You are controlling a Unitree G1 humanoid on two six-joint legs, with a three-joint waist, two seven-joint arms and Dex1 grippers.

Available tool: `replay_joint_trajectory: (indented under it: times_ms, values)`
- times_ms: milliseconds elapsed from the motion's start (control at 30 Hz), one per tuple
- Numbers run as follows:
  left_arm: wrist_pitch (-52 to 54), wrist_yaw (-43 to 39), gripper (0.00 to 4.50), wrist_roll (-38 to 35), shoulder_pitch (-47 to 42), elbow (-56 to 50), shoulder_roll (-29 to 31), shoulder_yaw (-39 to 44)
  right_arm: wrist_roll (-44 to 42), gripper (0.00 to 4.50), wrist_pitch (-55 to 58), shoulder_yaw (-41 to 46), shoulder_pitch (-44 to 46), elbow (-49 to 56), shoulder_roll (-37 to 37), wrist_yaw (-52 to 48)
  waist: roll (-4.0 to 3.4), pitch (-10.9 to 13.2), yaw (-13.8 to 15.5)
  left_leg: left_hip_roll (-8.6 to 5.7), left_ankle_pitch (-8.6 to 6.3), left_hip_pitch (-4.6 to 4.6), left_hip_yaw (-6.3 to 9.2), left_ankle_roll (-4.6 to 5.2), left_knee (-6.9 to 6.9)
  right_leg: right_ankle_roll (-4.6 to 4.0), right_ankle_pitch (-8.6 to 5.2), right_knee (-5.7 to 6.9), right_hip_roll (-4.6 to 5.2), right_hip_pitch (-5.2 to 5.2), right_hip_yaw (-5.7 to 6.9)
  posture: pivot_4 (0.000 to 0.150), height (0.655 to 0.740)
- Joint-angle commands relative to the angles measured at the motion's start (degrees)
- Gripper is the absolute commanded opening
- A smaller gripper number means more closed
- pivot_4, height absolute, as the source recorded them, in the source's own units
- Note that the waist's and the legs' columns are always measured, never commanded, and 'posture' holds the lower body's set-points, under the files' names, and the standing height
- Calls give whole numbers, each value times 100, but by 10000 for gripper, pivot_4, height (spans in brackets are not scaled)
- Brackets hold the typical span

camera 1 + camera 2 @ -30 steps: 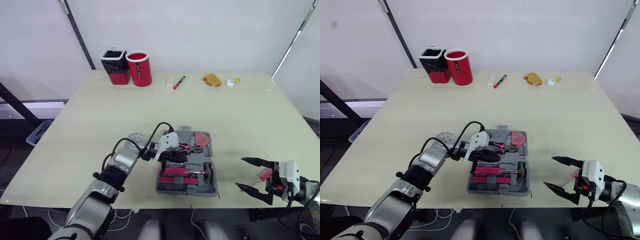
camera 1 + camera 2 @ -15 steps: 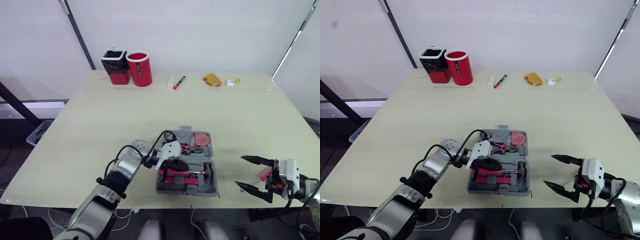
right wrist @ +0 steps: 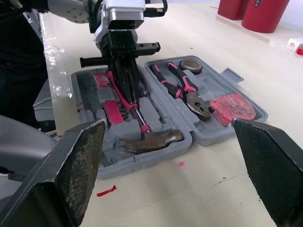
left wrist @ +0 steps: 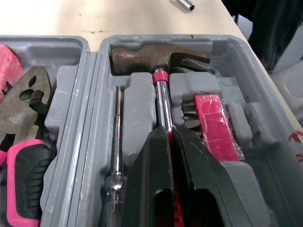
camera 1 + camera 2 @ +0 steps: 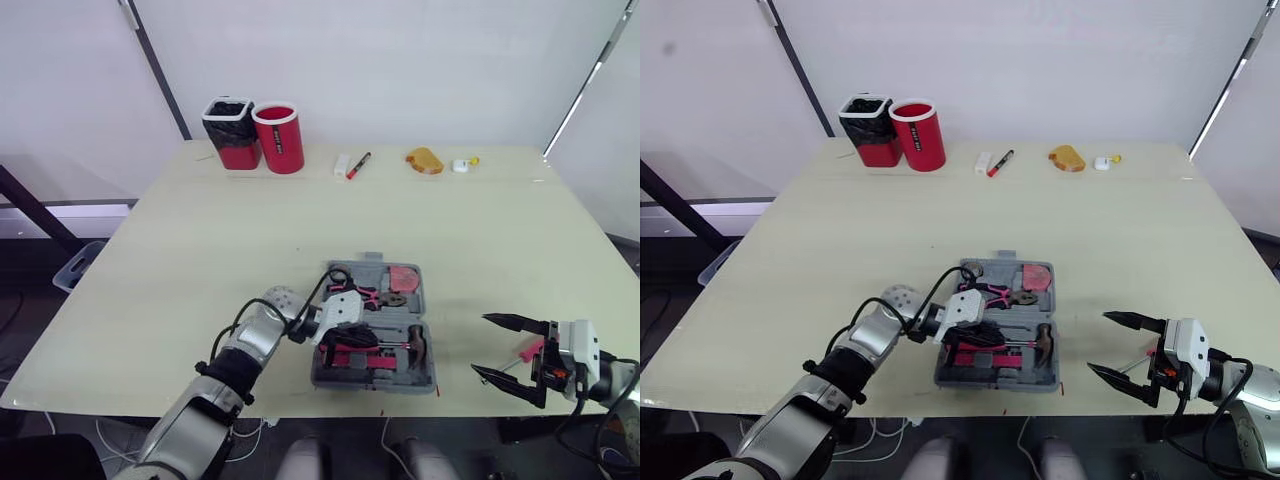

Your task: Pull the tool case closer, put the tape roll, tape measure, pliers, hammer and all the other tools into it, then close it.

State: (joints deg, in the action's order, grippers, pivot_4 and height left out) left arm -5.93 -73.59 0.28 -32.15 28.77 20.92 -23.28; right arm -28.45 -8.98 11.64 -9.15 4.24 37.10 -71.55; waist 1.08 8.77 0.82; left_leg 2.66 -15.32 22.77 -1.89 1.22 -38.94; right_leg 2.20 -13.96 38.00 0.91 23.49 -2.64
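- Tool case [image 5: 371,383] stood open; hammer [image 4: 158,59], pliers [image 3: 182,87], tape roll [image 3: 191,65] and tape measure [image 3: 233,107] lay inside.
- Left gripper [image 4: 169,132] apparently pinched the hammer handle.
- Right gripper [image 5: 479,344] gaped empty beside the case; closing was outstanding.

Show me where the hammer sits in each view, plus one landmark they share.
Left eye view: hammer in the near half of the case, head toward the robot's right.
Right eye view: hammer, same slot.
Left wrist view: hammer head beyond the left claw, which grips its handle.
Right wrist view: hammer in the half next to the pliers.
Shared landmark: the pliers, in the case's far half.
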Motion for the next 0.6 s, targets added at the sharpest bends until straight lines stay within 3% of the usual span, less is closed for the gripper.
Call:
replay_joint_trajectory:
  times_ms: [33, 300, 600]
  values:
    - [-142, 55, 1994, 311, 148, 390, -76, -283, -115, 45000, -20, 128, -29, 168, 89, -18, -10, -11, 9, 0, 0, 0, 0, 0, 0, 0, 0, 0, 0, -1, 0, 1500, 7400]
    - [-118, 24, 1994, 260, 4, 611, -196, -183, -136, 45000, 11, 137, -95, 218, 85, 11, -29, -32, 6, -7, 0, -6, 4, 0, -6, 1, 0, -1, 0, -12, -6, 1500, 7400]
    - [504, 90, 1994, -1083, 186, -650, -67, 1072, -418, 45000, 254, 287, -66, 195, 0, 216, -27, -24, -21, -4, 0, 4, 10, 0, -11, 0, 0, 1, -2, -7, -3, 1500, 7400]
